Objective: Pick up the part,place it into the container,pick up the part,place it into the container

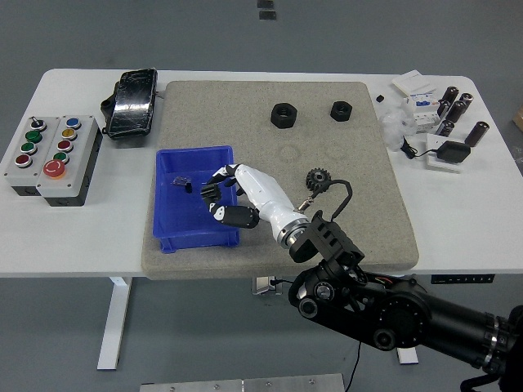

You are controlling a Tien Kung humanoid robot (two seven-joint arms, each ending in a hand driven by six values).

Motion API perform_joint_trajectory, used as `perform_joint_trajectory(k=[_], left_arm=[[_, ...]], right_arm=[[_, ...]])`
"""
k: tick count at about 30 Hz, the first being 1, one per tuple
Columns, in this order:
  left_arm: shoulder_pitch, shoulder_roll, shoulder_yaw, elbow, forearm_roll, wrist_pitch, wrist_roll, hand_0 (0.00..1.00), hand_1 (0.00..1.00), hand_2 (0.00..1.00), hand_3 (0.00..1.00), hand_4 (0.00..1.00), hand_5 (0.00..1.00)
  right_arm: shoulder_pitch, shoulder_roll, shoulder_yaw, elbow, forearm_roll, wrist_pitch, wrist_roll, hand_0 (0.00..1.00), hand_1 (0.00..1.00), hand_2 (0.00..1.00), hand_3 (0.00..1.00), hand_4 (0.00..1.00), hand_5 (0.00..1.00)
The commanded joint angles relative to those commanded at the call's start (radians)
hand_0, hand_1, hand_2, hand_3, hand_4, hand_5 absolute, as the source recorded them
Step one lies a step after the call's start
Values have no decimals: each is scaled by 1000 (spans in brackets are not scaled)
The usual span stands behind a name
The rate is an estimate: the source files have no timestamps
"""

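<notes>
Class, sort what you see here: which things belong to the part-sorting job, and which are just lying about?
Job:
right hand
blue container
gear
large nut
small nut

Lying about:
button boxes
black pouch
capacitors
power adapter

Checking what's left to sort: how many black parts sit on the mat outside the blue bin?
3: a large hex nut and a smaller one near the mat's far edge, a gear mid-mat. The right hand could hide another.
</notes>
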Motion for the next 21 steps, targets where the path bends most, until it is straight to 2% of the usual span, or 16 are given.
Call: perform_joint_trajectory(k=[9,10,14,15,16,21], left_arm=[[-1,-1,0,0,0,-1,-2,663,628,574,615,691,362],[-1,-1,1,0,0,-1,-2,663,628,574,615,691,362],[-1,-2,4,0,-3,-2,-4,663,628,574,615,691,362],[-1,-3,3,0,-1,-2,-4,663,628,574,615,691,362],[-1,-3,2,0,0,-1,-4,663,628,573,615,691,363],[1,-2,-2,0,5,-2,-2,663,628,573,615,691,363]], right_arm=[[-9,3,24,2,-20,-3,-16,639,732,758,729,732,171],[-11,2,36,2,-25,-7,-16,610,705,750,727,733,178],[-24,-20,116,-15,-106,-4,-72,610,705,750,727,733,178],[-25,-30,138,-23,-133,16,-95,610,705,750,727,733,178],[-26,-39,156,-30,-158,36,-115,627,724,802,793,735,171],[-20,-72,219,-94,-293,168,-232,627,724,802,793,735,171]])
